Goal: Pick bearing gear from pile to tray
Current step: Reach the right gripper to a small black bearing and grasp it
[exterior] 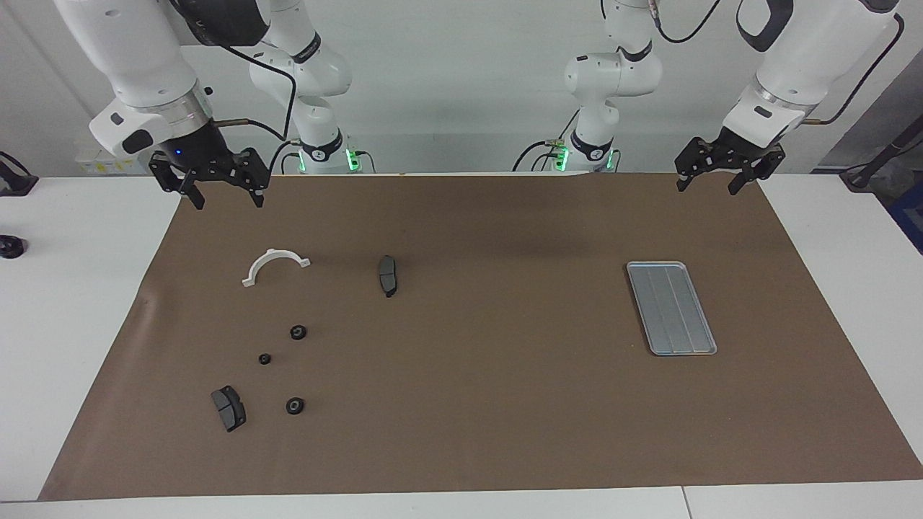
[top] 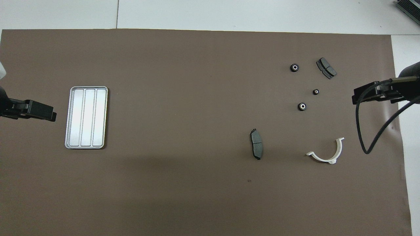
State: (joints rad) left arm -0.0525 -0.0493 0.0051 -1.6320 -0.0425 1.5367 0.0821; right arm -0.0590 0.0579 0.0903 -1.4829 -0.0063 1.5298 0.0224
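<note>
White worktop [exterior: 86, 303] with a brown mat [exterior: 469, 404] covering most of it; plain white wall at the robots' end, green status lights at both arm bases. Tray [exterior: 671, 308] lies flat on the mat toward the left arm's end, nothing in it. The pile is scattered toward the right arm's end: three black gears, one [exterior: 298, 332] nearest the robots, a smaller one [exterior: 265, 358] just farther out, a third [exterior: 295, 406] farthest. A dark brake pad [exterior: 228, 408] lies beside that third gear, toward the mat's edge. A second pad [exterior: 388, 274] sits apart, more toward mid-mat. White half-ring bracket [exterior: 272, 264] lies nearer the robots than the gears. All parts are separate, none touching. Open mat between gears and tray. Left end effector [exterior: 710, 182] hangs over the mat beside the tray, fingers spread, holding nothing. Right end effector [exterior: 225, 196] hangs over the mat's side near the gears, fingers also apart, holding nothing. A small black object [exterior: 11, 247] sits on bare worktop off the mat.
</note>
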